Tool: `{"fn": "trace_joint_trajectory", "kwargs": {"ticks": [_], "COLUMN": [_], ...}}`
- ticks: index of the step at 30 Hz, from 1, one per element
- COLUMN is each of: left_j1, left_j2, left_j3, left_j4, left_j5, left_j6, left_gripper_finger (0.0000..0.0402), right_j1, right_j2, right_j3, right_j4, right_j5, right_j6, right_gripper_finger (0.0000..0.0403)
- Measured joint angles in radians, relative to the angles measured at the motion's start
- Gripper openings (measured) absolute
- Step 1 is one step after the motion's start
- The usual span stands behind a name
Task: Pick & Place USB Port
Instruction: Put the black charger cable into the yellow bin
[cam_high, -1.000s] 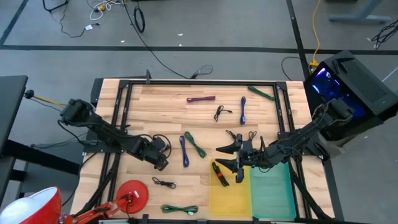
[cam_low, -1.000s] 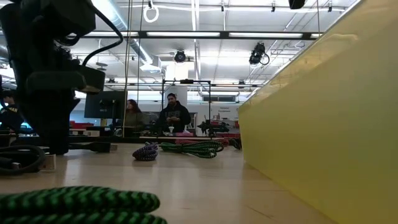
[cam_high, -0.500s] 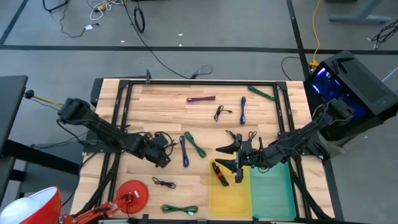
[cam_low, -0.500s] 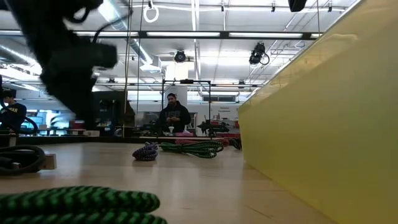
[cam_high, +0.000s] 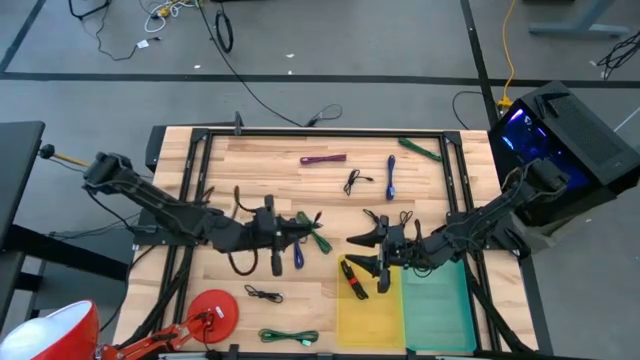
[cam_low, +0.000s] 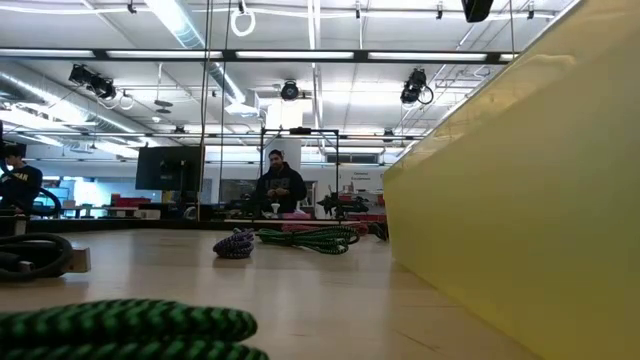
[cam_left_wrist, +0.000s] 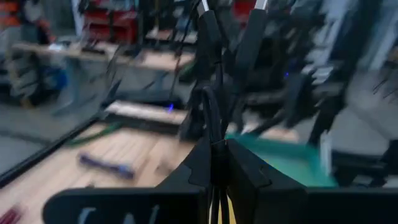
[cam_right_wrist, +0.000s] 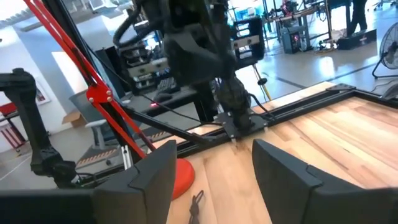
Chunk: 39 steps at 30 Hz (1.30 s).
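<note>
Carrying a black USB cable (cam_high: 243, 238) pinched between closed fingers, the left gripper (cam_high: 277, 243) hangs over the middle-left of the wooden table (cam_high: 330, 185); the left wrist view shows the cable (cam_left_wrist: 214, 118) clamped in the narrow slot between the two pads, its loops swinging ahead of them. The arm's own wiring curls below and behind the gripper in the high view, close to a blue cable (cam_high: 297, 243) and a green cable (cam_high: 316, 233) lying just beside it. Judged from this, the step in hand is the carry toward the right gripper for a handover, and doing it well means lifting high enough that the dangling loop clears the neighbouring cables, then travelling steadily so the swinging end does not snag or slip from the pinch. Further right, a yellow bin (cam_high: 369, 314) sits at the table's front edge with a black cable (cam_high: 354, 280) lying inside it toward its far-left corner, and a green bin (cam_high: 437, 300) touches its right side. Which bin this cable belongs in cannot be told. Over the yellow bin's far edge waits the right gripper (cam_high: 383, 252), its fingers spread wide and holding nothing, as the right wrist view confirms. The release should come only once that waiting arm has gripped the cable.
</note>
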Motion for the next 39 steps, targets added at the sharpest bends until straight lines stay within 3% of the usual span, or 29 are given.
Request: {"fn": "trace_joint_trajectory", "kwargs": {"ticks": [9,16,22,33,36,39], "left_j1": [0.016,0.05,0.062,0.061,0.061,0.061], "left_j2": [0.124,0.231,0.266,0.278,0.277,0.277], "left_j3": [-0.002,-0.002,-0.001,-0.001,-0.001,-0.001], "left_j4": [0.124,0.317,0.342,0.382,0.384,0.384], "left_j5": [0.058,0.171,0.21,0.257,0.263,0.263], "left_j6": [0.005,0.004,-0.022,-0.048,-0.048,-0.048], "left_gripper_finger": [0.003,0.003,0.003,0.003,0.003,0.003], "right_j1": [-0.02,-0.043,-0.062,-0.076,-0.076,-0.076], "right_j2": [0.002,0.06,0.097,0.1,0.1,0.1], "right_j3": [0.0,0.0,0.0,0.0,0.0,0.0], "right_j4": [0.028,0.123,0.215,0.22,0.219,0.221], "right_j5": [0.004,-0.003,-0.032,-0.047,-0.053,-0.062], "right_j6": [-0.026,-0.062,-0.112,-0.113,-0.113,-0.116], "right_gripper_finger": [0.021,0.021,0.021,0.0209,0.0192,0.0135]}}
